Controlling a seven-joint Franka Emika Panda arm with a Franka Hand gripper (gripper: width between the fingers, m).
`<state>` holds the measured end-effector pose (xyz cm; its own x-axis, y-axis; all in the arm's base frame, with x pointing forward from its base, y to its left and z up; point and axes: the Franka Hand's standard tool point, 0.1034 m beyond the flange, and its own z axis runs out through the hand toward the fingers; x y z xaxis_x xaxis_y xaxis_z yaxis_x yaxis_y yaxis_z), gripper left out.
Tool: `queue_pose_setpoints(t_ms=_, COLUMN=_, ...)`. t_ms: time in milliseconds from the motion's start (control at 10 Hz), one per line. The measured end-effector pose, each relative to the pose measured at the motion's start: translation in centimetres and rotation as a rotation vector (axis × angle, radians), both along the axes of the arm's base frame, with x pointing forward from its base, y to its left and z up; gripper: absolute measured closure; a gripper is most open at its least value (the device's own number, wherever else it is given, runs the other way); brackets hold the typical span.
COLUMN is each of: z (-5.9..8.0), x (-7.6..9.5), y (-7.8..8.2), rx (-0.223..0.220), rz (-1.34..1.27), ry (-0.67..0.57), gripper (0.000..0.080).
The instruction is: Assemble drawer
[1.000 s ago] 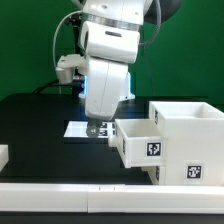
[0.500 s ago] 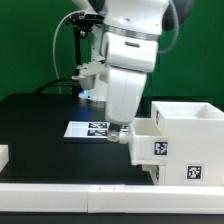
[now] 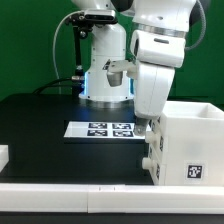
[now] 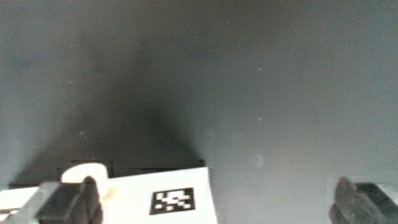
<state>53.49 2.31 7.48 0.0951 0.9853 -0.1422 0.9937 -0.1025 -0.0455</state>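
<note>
The white drawer housing stands at the exterior view's right with a square tag on its front. A white tray sits inside it, only its front edge with small round knobs showing at the housing's left face. My gripper is at that face, just above the tray front. In the wrist view my gripper is open, dark fingers wide apart. A white tagged face of the drawer lies beside one finger, over the dark table. Nothing is held.
The marker board lies on the black table behind the gripper. The arm's white base stands at the back. A small white part shows at the exterior view's left edge. A white ledge runs along the front.
The arm has moved to the exterior view's right. The tray that stuck out of the housing has slid into it, and the marker board is uncovered.
</note>
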Motion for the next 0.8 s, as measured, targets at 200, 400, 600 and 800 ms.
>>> queue_pose_setpoints(t_ms=200, z=-0.1, x=0.0, y=-0.2, rx=0.0, rz=0.0, ry=0.001, gripper=0.015)
queue_pose_setpoints(t_ms=400, z=-0.1, x=0.0, y=-1.2, rx=-0.003, rz=0.002, ry=0.007, gripper=0.015)
queue_pose_setpoints(t_ms=600, z=0.1, x=0.1, y=-2.9, rx=-0.006, rz=0.012, ry=0.011, gripper=0.015)
queue_pose_setpoints(t_ms=800, z=0.0, x=0.0, y=-3.4, rx=-0.007, rz=0.01, ry=0.013, gripper=0.015)
